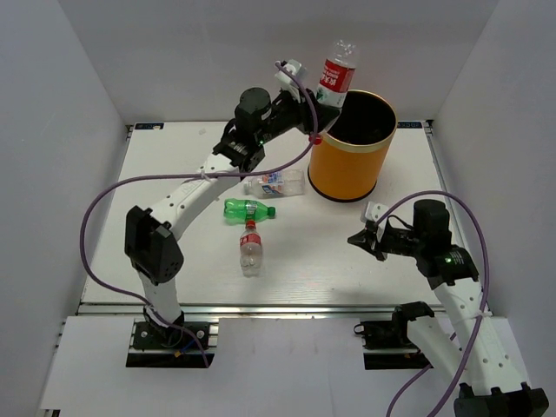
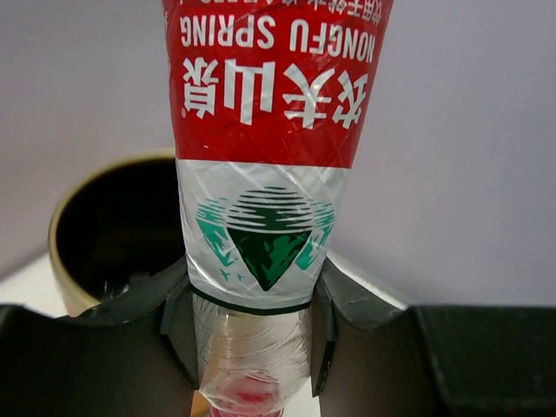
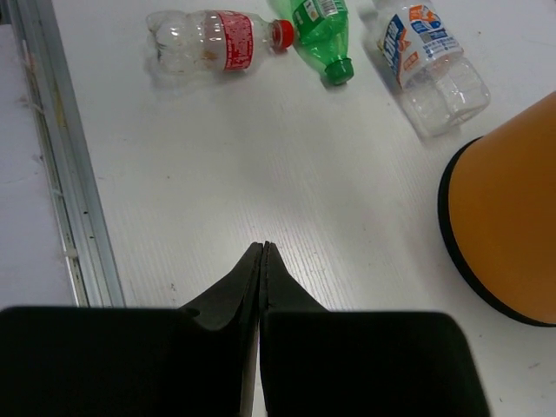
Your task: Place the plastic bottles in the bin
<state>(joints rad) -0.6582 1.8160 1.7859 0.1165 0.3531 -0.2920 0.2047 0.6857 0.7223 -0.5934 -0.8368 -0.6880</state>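
My left gripper [image 1: 328, 97] is shut on a clear bottle with a red Nongfu Spring label [image 1: 338, 74], holding it cap down at the far left rim of the orange bin [image 1: 347, 161]. In the left wrist view the bottle [image 2: 269, 174] sits between my fingers [image 2: 178, 326], with the bin's black inside [image 2: 113, 234] to its left. Three bottles lie on the table: a blue-labelled clear one [image 1: 275, 183], a green one [image 1: 248, 210] and a red-capped one [image 1: 250, 248]. My right gripper [image 1: 354, 240] is shut and empty, well above the table right of them [image 3: 263, 248].
The right wrist view shows the red-labelled bottle [image 3: 217, 39], green bottle [image 3: 321, 35] and blue-labelled bottle [image 3: 430, 52] ahead, and the bin's orange wall [image 3: 508, 217] at the right. A metal rail [image 3: 61, 165] edges the table. White walls enclose the table.
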